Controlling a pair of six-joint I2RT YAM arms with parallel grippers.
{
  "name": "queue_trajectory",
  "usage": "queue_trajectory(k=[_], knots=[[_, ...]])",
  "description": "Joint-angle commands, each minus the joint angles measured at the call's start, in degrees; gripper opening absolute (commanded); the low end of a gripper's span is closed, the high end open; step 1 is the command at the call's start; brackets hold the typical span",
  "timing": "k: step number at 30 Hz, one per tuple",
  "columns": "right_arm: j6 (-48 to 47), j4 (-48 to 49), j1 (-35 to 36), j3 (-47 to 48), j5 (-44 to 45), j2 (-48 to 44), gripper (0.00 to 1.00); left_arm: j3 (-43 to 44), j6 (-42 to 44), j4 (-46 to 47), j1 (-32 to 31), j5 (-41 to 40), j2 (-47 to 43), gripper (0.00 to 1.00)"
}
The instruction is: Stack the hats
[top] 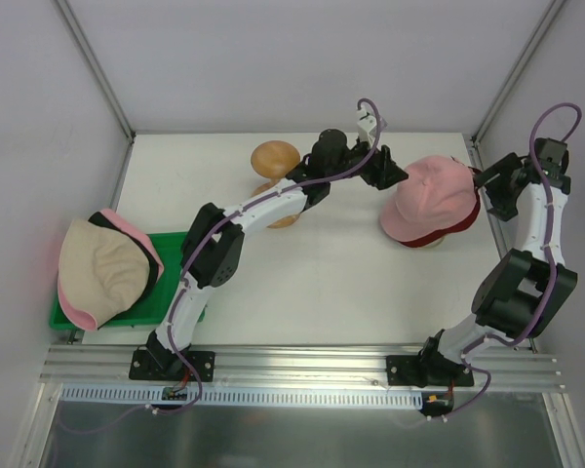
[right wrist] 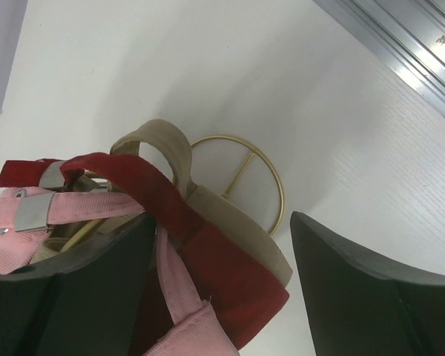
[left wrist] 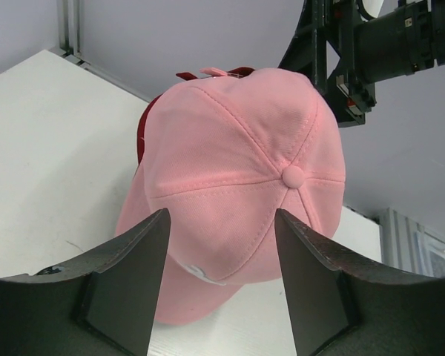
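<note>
A pink baseball cap (top: 431,193) sits on top of a red cap (top: 447,232) at the right of the table. My left gripper (top: 394,176) is open and empty just left of the pink cap. In the left wrist view the pink cap (left wrist: 237,170) fills the space beyond the open gripper (left wrist: 222,285), with the red cap (left wrist: 144,127) peeking out behind. My right gripper (top: 484,188) is open at the caps' right side. In its wrist view (right wrist: 222,289) the red strap (right wrist: 137,185), pink strap (right wrist: 78,208) and a beige strap (right wrist: 163,148) lie between the jaws, not clamped. Beige (top: 97,268), pink (top: 141,244) and black (top: 105,220) bucket hats lie piled at the left.
The bucket hats rest on a flat green tray (top: 180,283) at the table's left edge. A wooden mushroom-shaped stand (top: 276,161) stands at the back, beside the left arm. A gold wire ring (right wrist: 263,174) lies under the caps. Grey walls enclose the table.
</note>
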Motion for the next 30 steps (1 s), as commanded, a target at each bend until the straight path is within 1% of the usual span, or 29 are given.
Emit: queue_trajectory(k=[1, 5, 14, 30], knots=[[0.4, -3.5, 1.2, 2.5, -1.4, -1.8, 0.78, 3.1, -2.6, 2.0, 0.3, 2.9, 0.2, 0.58], [1.0, -4.1, 1.5, 2.6, -0.8, -2.5, 0.81, 2.7, -2.8, 1.9, -0.4, 3.8, 0.3, 0.55], [1.8, -5.4, 1.5, 4.0, 0.0, -4.6, 0.88, 2.7, -3.1, 1.3, -2.1, 3.9, 1.5, 0.51], [2.7, -7.2, 0.9, 6.4, 0.3, -6.7, 0.91, 1.2, -0.1, -2.1, -2.4, 2.8, -1.5, 0.55]])
